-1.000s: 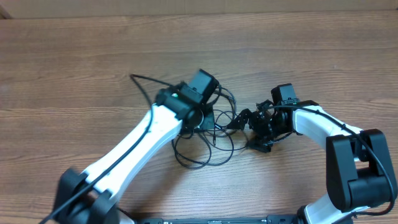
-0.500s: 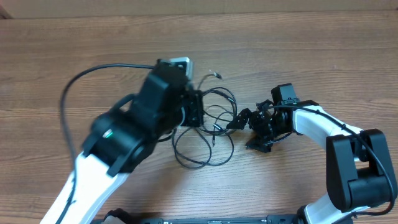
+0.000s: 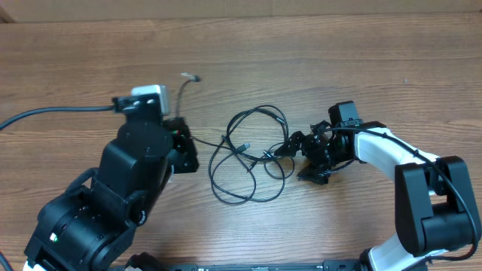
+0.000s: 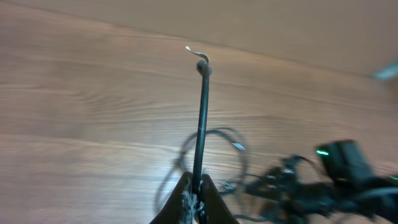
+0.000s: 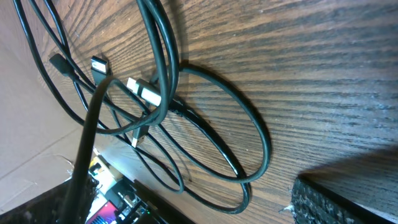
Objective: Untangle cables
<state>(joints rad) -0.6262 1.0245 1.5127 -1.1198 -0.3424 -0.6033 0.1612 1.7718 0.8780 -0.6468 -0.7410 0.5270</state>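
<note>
Several cables [image 3: 248, 154] looped on table [image 3: 339, 60], left jaws pinched on one, right jaws wide, empty, at loops' right edge.

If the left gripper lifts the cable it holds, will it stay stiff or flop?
Likely floppy over length: the cables lie in loose loops. The short end held by the left gripper stands nearly straight, so short pieces probably keep shape.

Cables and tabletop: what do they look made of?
Cables: black plastic or rubber sheath, slight sheen, bending in loose loops. Plug tips: bright, likely metal. Tabletop: wood or wood-look laminate, matte brown with clear grain; can't tell which.
</note>
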